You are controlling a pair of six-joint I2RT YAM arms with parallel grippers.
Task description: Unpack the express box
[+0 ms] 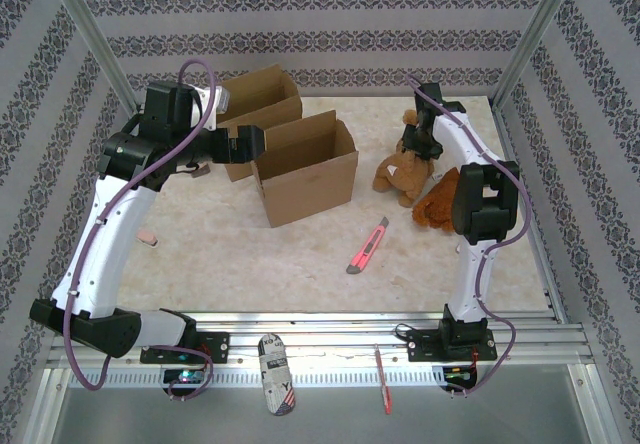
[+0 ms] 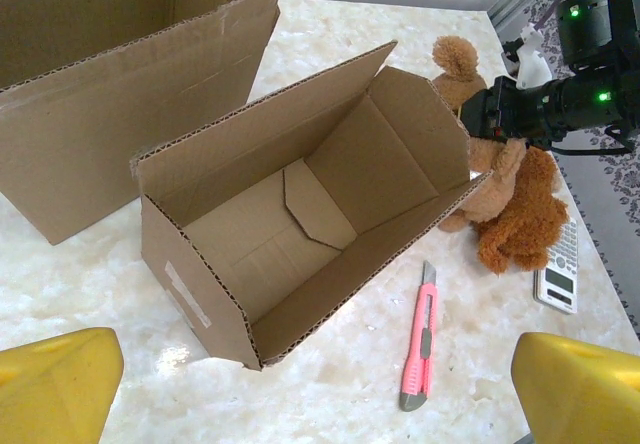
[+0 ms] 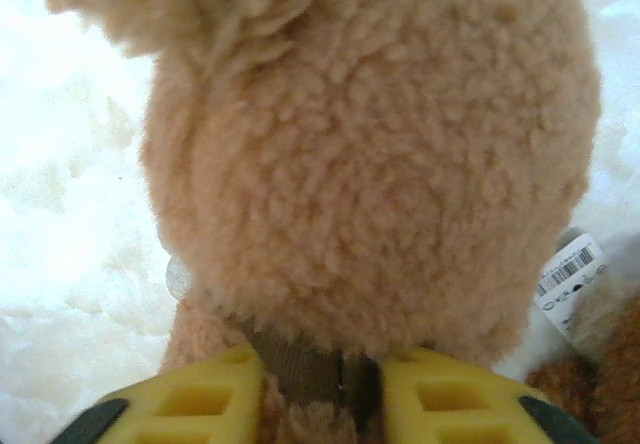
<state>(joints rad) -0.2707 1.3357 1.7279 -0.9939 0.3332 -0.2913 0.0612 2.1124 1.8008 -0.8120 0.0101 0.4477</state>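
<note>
Centre of the top view: express box (image 1: 305, 169), corrugated cardboard, stood open-topped with flaps up on the marbled table (image 1: 300, 254). Upper left, behind it: second open cardboard box (image 1: 262, 99). Right of the express box sat a tan teddy bear (image 1: 400, 169), a darker brown plush (image 1: 435, 206) just beside it, and a pink utility knife (image 1: 367, 246) lay lower down. Left gripper (image 1: 245, 144) hung spread wide, holding nothing, at the express box's left edge. Right gripper (image 3: 320, 394) flanked the bear's brown ribbon (image 3: 300, 369) at a narrow gap; whether it pinched could not be told.

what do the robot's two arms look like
The left arm and right arm have white tubular links, bulky black joint housings and a purple cable running along each. The jaws carry yellow moulded pads.
</note>
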